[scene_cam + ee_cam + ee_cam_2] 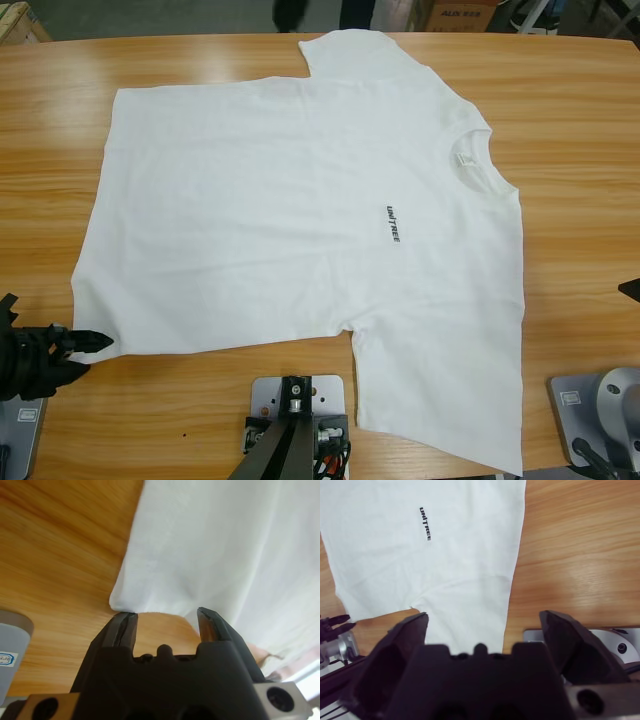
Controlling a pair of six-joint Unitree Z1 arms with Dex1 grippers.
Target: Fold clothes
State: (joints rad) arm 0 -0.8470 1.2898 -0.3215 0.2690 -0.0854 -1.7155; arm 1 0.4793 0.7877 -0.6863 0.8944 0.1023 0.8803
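- White T-shirt (290, 210) lay spread flat, chest side up, across the middle of the wooden table (570, 130).
- Its neck (468, 160) pointed to the right side of the high view, the hem to the left.
- One sleeve (355, 50) reached the far table edge; the other sleeve (440, 400) ran down toward the near edge.
- Small dark "UNITREE" lettering (390, 222) sat on the chest, reading sideways in the high view.
- White label (461, 160) showed inside the ribbed collar.
- Left gripper (85, 343) sat at the lower left of the high view, low on the table, right at the shirt's near hem corner (95, 330).
- Left wrist view: left gripper (167, 622) jaws stood apart, with table showing between them; the hem corner (117, 600) lay just at the jaw tips and touched or nearly touched one tip, not pinched.
- Right gripper (482, 625) hung above the table, jaws spread wide, holding nothing.
- Right wrist view looked down on the shirt's lettering (424, 524) and near sleeve (465, 615), with bare table to the side.
- In the high view only a sliver of black at the right edge showed; I could not tell whether it was the right gripper.
- Boxes (455, 12) stood beyond the table's far edge.
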